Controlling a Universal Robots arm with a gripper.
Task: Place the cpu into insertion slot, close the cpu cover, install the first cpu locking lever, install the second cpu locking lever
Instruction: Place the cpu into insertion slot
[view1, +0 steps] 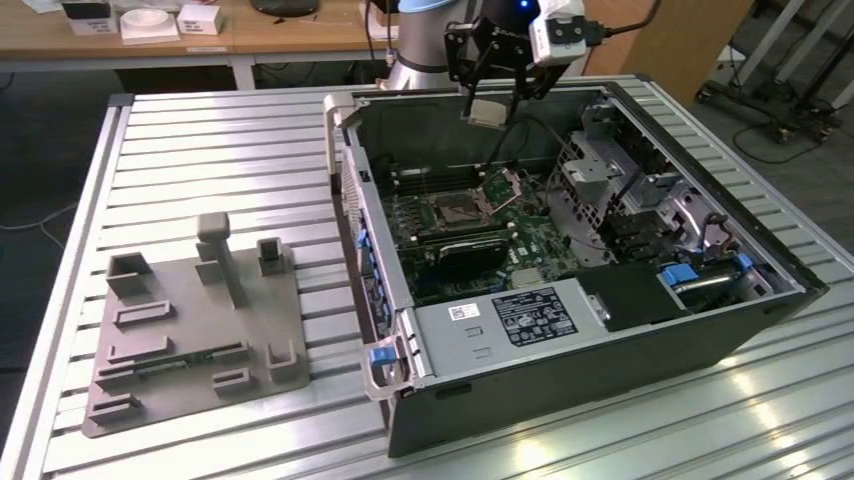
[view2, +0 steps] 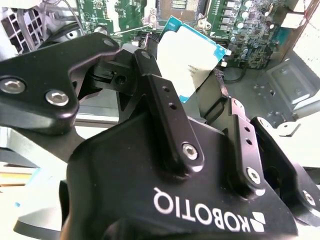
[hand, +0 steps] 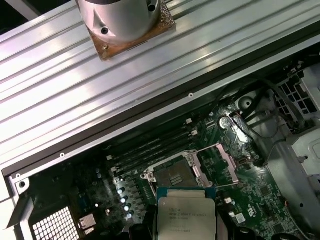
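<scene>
Ribbed metal table (view1: 214, 150), open computer case (view1: 601, 375), grey fixture plate (view1: 187, 300)

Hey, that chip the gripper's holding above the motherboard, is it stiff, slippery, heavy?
Probably stiff: the cpu is a flat metal-topped plate and shows no bend in the gripper. Its smooth silvery top suggests it could slip under a light pinch. Thin and small, so likely light.
</scene>
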